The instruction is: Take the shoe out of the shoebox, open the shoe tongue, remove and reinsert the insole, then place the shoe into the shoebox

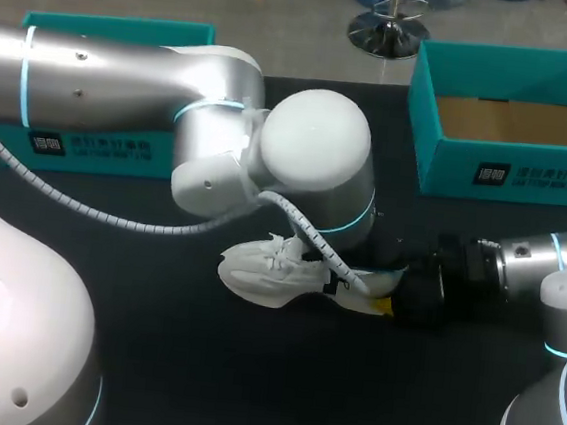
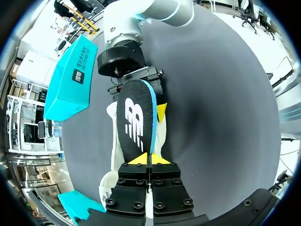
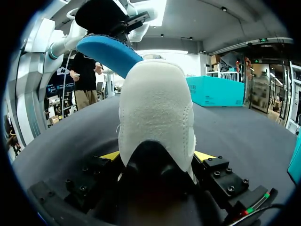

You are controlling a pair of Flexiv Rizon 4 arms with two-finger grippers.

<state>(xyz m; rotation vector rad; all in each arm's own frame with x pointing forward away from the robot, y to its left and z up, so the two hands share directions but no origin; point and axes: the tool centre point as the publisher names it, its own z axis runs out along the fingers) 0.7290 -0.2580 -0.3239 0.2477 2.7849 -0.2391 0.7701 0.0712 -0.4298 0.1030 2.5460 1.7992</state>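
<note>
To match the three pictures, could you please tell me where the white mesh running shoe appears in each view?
Head view: white mesh running shoe on the black table, under the left arm.
Left wrist view: shoe beneath the black foam insole in the left gripper.
Right wrist view: shoe's heel between the right gripper fingers.
Shared landmark: the right gripper at the heel.

The left gripper [image 2: 149, 159] pinches one end of a black, blue-edged insole [image 2: 136, 120] above a white shoe [image 2: 114, 150]. The right gripper [image 2: 141, 106] is at the shoe's far end, with a teal shoebox [image 2: 70, 77] nearby.
</note>
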